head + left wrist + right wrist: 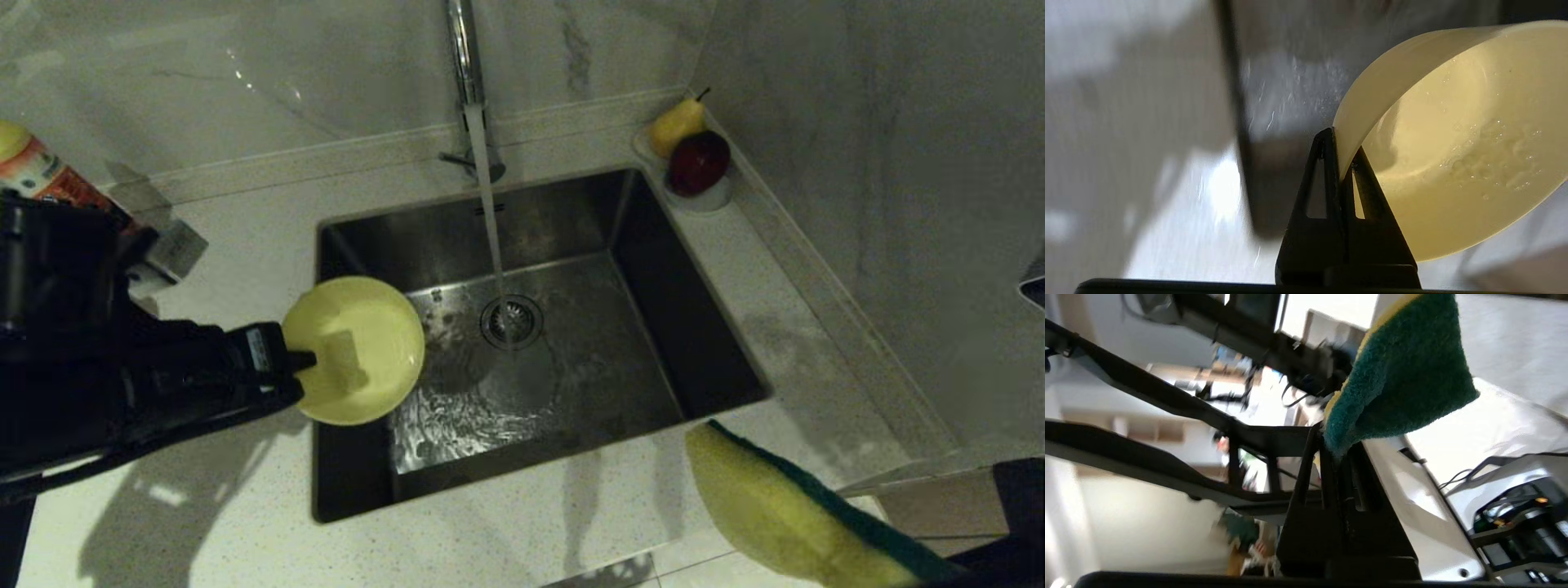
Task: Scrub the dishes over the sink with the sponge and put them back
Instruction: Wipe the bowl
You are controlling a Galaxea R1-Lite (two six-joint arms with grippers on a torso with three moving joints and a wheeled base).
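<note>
the left gripper (304,363) reached in from the left edge of the head view, its fingers pinched tight on the rim of the yellow bowl (359,347). the bowl hung tipped on its side above the left part of the sink (653,327), its hollow facing up toward the head camera. in the left wrist view the two black fingers (1327,179) clamped the thin rim between them, and the inside of the bowl showed water drops and a little foam.

water ran from the tap (463,57) in a thin stream straight onto the drain strainer (512,320), and the sink floor was wet and rippled. the stream fell to the right of the bowl, apart from it.

the right gripper (1336,455) sat low at the right corner of the head view, over the front counter (490,539) and clear of the sink. its fingers were closed on one corner of the sponge (784,514), green layer on one face and yellow foam on the other; how deep the corner sat in the fingers was hard to tell.

a pear (676,124) and a dark red fruit (699,162) lay on a small white dish (709,198) at the far right corner of the counter. a bottle (33,167) stood at the far left.
</note>
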